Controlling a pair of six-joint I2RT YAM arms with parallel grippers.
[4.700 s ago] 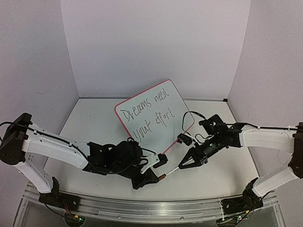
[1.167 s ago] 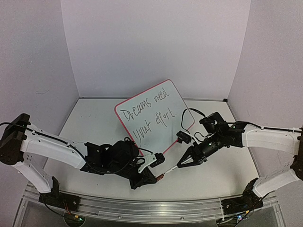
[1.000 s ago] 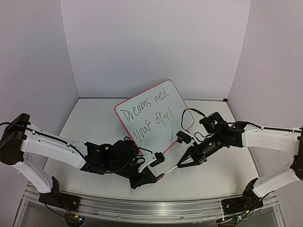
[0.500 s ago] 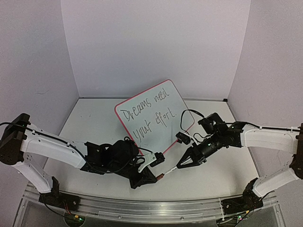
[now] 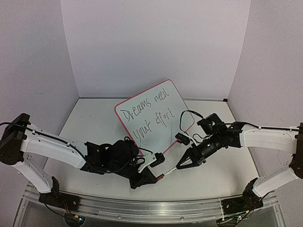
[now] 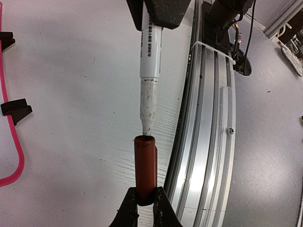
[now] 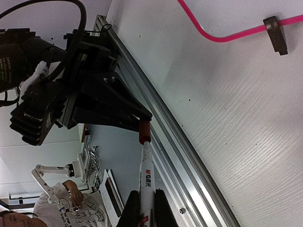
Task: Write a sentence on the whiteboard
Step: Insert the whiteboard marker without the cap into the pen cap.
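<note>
Pink-rimmed whiteboard (image 5: 154,116): mid-worktop (image 5: 94,123), beyond both pincers and turned at an angle. Near edge with the two clip feet (image 5: 182,138) sits on the worktop, far corner shows against the back wall.
Top view only: handwriting on the board, "Dreams need your effort." Both whole arms are seen here too.
Left wrist view: close look at the join. White marker (image 6: 150,71) points its worn tip into the mouth of the red-brown cap (image 6: 145,165). How deep it goes, can't tell. A stretch of board frame (image 6: 20,156) is at the left edge and the aluminium rail (image 6: 203,118) on the right.
Right wrist view: print on the marker barrel (image 7: 146,170), one corner of the board (image 7: 246,12), and a person (image 7: 57,201) past the rail, lower left.
Left pincer (image 6: 146,201): nearly closed, pinching the base of the cap. In the top view it sits low near the front edge (image 5: 154,177).
Right pincer (image 7: 147,203): clamped tight on the marker barrel, aimed at the left one (image 5: 182,165).
Marker and cap: in line, end to end, above the worktop between the two pincers.
</note>
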